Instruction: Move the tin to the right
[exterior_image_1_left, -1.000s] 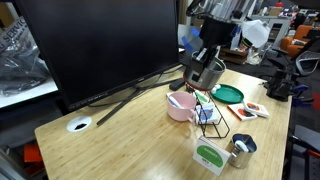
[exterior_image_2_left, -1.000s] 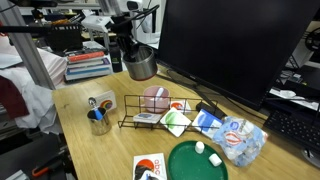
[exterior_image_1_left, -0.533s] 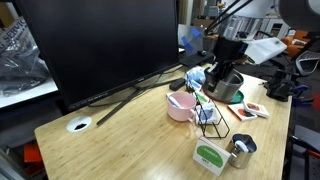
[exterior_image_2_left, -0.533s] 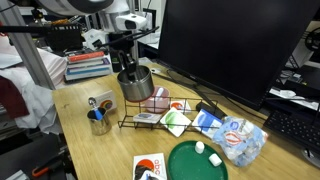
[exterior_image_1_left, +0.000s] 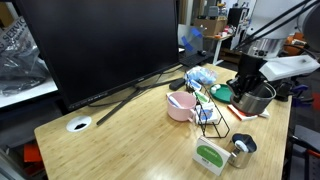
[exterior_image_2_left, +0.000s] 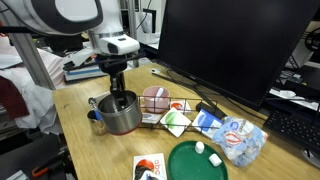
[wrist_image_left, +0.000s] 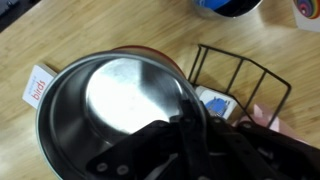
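The tin (exterior_image_1_left: 257, 101) is a shiny steel pot with straight sides. My gripper (exterior_image_1_left: 244, 84) is shut on its rim and holds it low by the table's edge, beside the green plate (exterior_image_1_left: 226, 93). In an exterior view the tin (exterior_image_2_left: 121, 114) hangs in front of the small blue-rimmed cup (exterior_image_2_left: 96, 116) and left of the wire rack (exterior_image_2_left: 166, 110). In the wrist view the tin (wrist_image_left: 105, 100) fills about the left half of the frame, with my gripper (wrist_image_left: 185, 135) clamped on its rim. I cannot tell whether it touches the table.
A large black monitor (exterior_image_1_left: 100, 45) stands at the back. The pink bowl (exterior_image_1_left: 181, 105) sits beside the wire rack (exterior_image_1_left: 210, 115). The blue-rimmed cup (exterior_image_1_left: 242, 149) and a green-labelled card (exterior_image_1_left: 211, 156) stand near the front edge. A plastic packet (exterior_image_2_left: 238, 140) lies by the green plate (exterior_image_2_left: 195, 162).
My gripper has carried the tin from beside the monitor's foot, past the pink bowl and rack, and lowered it toward the table's edge near the green plate.
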